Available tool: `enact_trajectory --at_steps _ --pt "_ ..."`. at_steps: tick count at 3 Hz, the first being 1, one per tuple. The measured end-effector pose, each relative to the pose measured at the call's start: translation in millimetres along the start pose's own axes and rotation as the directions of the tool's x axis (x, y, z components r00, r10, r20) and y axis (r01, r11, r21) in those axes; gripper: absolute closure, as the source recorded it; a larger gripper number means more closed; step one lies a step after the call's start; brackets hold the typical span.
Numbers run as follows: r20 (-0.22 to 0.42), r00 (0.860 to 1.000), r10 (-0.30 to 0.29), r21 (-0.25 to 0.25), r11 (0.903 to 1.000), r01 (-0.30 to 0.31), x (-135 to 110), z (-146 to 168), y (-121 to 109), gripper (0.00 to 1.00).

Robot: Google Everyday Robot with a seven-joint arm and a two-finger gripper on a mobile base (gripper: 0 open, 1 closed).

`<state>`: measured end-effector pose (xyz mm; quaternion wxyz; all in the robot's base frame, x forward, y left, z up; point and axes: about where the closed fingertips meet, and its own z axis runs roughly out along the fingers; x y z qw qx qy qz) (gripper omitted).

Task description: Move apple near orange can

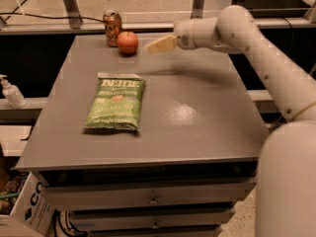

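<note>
The red-orange apple stands on the grey table at its far left. It is right next to the orange can, which stands upright just behind and left of it. My gripper hovers a little above the table, a short way right of the apple and apart from it. It is open and holds nothing. The arm reaches in from the right.
A green chip bag lies flat on the left middle of the table. A soap bottle stands on a ledge off the table's left side. Drawers sit under the table front, and a cardboard box is at the lower left.
</note>
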<state>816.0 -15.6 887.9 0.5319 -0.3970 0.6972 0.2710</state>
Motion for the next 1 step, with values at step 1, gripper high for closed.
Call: enact_trajectory --at_steps 1 --pt "-0.004 1.0 0.011 0.007 0.9999 -0.011 7.8 -7.9 -3.4 0.0"
